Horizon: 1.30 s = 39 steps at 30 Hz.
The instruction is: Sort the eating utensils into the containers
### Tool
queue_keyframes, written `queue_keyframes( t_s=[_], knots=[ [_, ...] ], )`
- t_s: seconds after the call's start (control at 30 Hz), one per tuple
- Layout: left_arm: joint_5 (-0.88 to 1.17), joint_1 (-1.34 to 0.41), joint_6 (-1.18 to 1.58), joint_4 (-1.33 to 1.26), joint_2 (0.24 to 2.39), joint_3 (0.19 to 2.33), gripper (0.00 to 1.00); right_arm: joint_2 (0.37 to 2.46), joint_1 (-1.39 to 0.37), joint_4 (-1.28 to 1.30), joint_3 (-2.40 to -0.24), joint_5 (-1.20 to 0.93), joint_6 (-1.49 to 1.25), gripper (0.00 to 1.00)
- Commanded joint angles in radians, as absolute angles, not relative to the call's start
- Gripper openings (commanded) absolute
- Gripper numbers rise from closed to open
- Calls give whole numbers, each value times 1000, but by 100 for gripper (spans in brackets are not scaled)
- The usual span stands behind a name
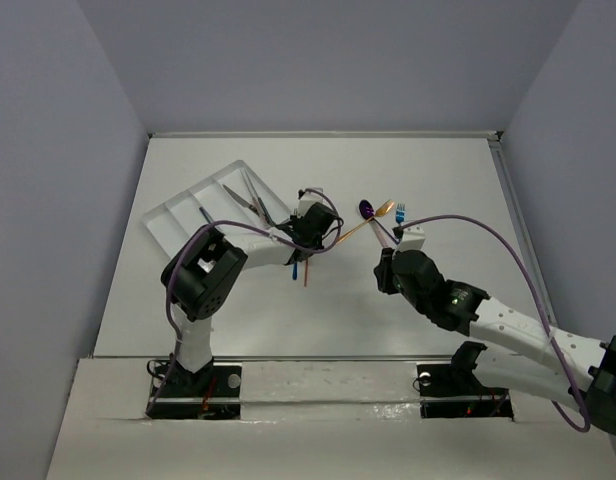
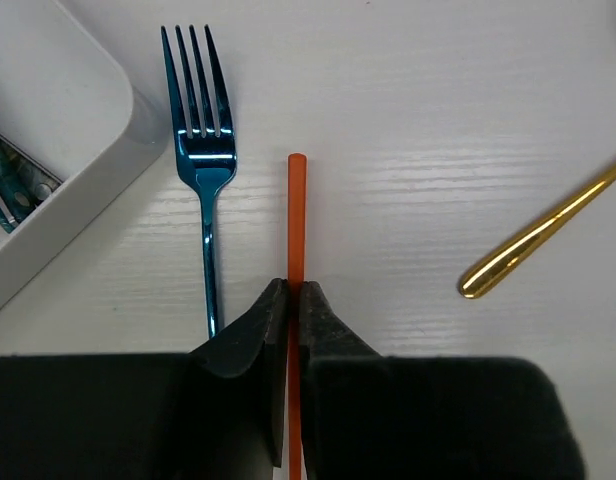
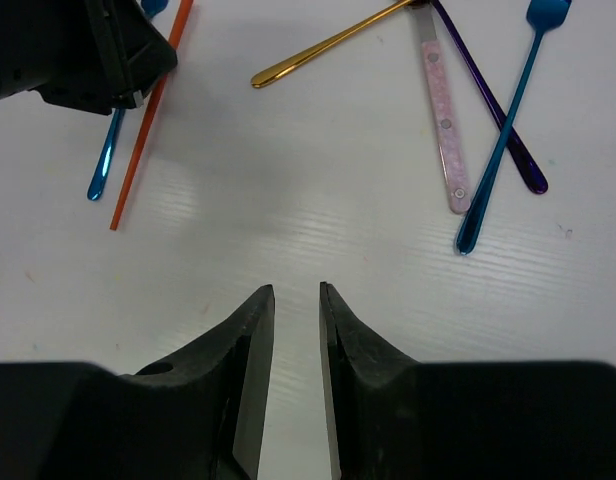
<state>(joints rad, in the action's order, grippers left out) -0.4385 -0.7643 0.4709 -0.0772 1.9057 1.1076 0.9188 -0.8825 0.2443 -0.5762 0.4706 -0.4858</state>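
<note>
Left wrist view: left gripper (image 2: 292, 292) pinched shut on the thin orange utensil (image 2: 296, 215), gripped partway along the shaft, free end pointing ahead over the table (image 2: 438, 100). Just left, close but apart, blue fork (image 2: 204, 160), tines forward. Beyond it, corner of the white tray (image 2: 98, 120), a few utensils inside. Off right, gold handle (image 2: 543, 238). Right gripper (image 3: 296, 300) narrowly parted, holding nothing. Likely trouble: slim shaft pivoting or slipping in so small a pinch during the carry, or snagging the fork alongside on the lift.
</note>
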Motion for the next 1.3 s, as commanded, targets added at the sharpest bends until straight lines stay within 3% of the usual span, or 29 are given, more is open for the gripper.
queue_keyframes(
  t_s=[0.0, 0.13, 0.33, 0.67, 1.27],
  knots=[
    [-405, -767, 443, -92, 1711, 1112, 0, 899, -877, 187, -571, 476, -471, 31],
    [-377, -700, 417, -52, 1554, 1147, 0, 900, -877, 176, -566, 466, -471, 31],
    [-370, -434, 414, 49, 1385, 1106, 0, 897, -877, 152, -555, 439, -462, 31],
    [-267, 30, 362, 144, 1359, 1000, 0, 853, -877, 129, -525, 417, -449, 31],
    [-166, 121, 403, 63, 1566, 1034, 0, 853, -877, 115, -518, 383, -442, 31]
  ],
)
